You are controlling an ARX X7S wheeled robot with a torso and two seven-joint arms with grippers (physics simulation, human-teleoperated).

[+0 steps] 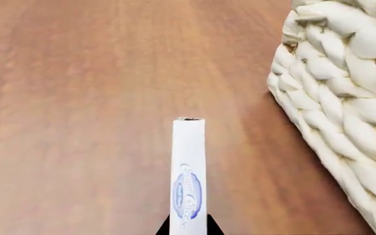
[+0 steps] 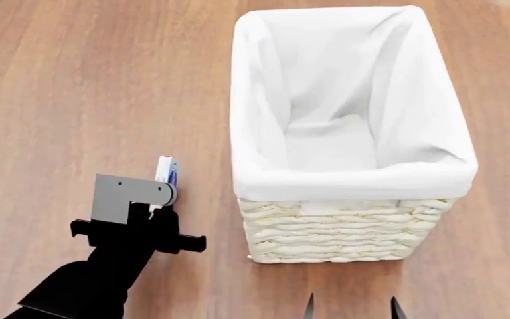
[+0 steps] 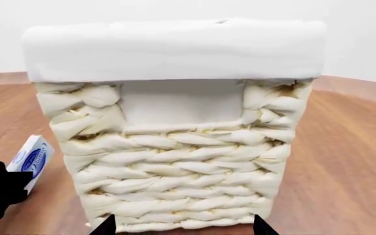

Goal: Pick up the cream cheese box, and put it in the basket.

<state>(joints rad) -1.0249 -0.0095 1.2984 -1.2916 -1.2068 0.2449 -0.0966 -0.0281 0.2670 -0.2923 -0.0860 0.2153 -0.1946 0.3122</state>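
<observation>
**Box in hand, basket rim to clear**

The left gripper [image 2: 160, 207] is clamped on the cream cheese box [image 2: 167, 171], holding it by one end so the thin carton juts forward edge-on; in the left wrist view the two dark fingertips [image 1: 164, 228] pinch either side of its blue oval logo. The box sits above the wooden table [image 2: 78, 80], just beside the basket [image 2: 352, 174] on its left wall and lower than the cloth-lined rim, judging from the right wrist view.

To do this step well, the lift should come first: raise the carton straight up until it clears the white liner, then carry it sideways over the opening (a slanted path risks catching the rim and twisting the box in so slight a grip). Release only once it is well inside the walls.

The right gripper [image 2: 350, 307] hangs near the basket's front, its two tips standing apart and holding nothing.
</observation>
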